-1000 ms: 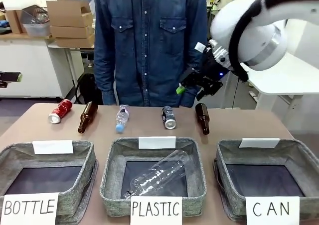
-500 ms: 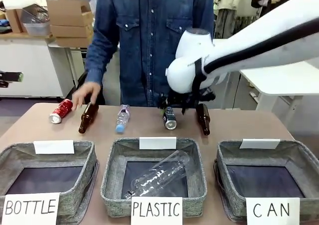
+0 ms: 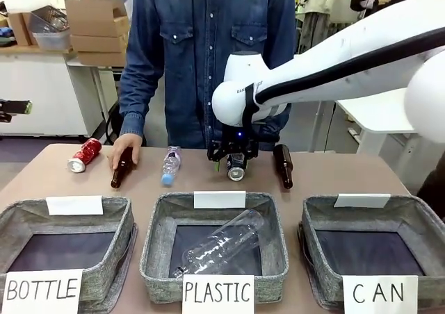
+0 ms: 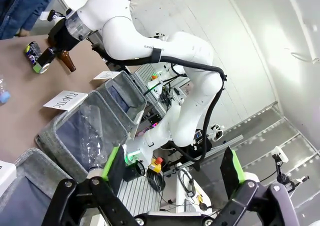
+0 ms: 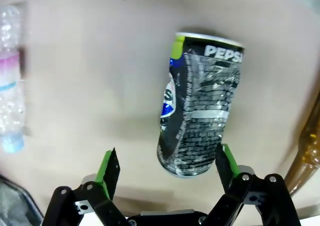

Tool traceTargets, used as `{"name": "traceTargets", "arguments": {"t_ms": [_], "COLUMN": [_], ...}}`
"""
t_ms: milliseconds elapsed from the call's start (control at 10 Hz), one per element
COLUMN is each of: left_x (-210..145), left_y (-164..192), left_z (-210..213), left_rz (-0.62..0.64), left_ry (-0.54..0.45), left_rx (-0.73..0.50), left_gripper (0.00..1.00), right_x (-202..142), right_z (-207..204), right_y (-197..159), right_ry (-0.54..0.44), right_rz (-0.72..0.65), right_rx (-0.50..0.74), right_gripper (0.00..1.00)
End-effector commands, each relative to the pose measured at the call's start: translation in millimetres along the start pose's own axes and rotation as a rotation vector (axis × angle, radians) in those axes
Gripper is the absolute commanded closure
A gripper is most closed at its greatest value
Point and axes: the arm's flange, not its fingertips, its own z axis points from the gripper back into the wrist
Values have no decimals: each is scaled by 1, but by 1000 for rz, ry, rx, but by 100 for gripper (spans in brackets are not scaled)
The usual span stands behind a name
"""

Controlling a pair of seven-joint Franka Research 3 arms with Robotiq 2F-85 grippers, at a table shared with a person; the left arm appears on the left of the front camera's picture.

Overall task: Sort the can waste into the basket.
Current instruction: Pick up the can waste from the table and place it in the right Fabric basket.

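Observation:
A dented black can (image 3: 237, 170) with white and blue markings lies on its side at the table's far middle. My right gripper (image 3: 231, 158) hangs just over it, open. In the right wrist view the black can (image 5: 202, 103) has its lower end between the green pads of my right gripper (image 5: 165, 168), nearer the right one, untouched. The red can (image 3: 84, 154) lies at the far left. The grey basket (image 3: 424, 217) marked "CAN" stands at the near right. My left gripper (image 4: 172, 163) is open in the air, holding nothing.
A person's hand (image 3: 125, 146) rests on a brown bottle (image 3: 122, 168). A small plastic bottle (image 3: 170, 166) and a second brown bottle (image 3: 282, 165) flank the black can. The "PLASTIC" basket (image 3: 156, 258) holds a clear bottle; the "BOTTLE" basket (image 3: 118, 258) stands left.
My right arm has swung left and down over the black can. The person's hand has moved from beside the red can onto the left brown bottle.

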Motion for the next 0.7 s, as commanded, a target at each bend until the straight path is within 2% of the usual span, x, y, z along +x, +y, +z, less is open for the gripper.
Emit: {"name": "traceTargets", "arguments": {"t_ms": [0, 300, 400, 500, 600], "left_x": [2, 2, 2, 2, 2], "left_y": [-2, -2, -2, -2, -2], "left_z": [-1, -1, -1, -1, -1], "left_rz": [-23, -23, -23, -23, -23], "left_ry": [-9, -9, -9, -9, -9], "left_rx": [-17, -17, -17, -17, -17], "left_gripper": [0, 0, 0, 0, 0], "right_x": [8, 9, 9, 9, 9], "right_z": [2, -6, -12, -14, -14], "right_y": [-1, -5, -7, -9, -12], "right_ry": [13, 36, 59, 61, 62], "right_rz": [1, -6, 5, 5, -9], "right_rx": [-20, -41, -52, -29, -14], "right_gripper": [0, 0, 56, 58, 100]}}
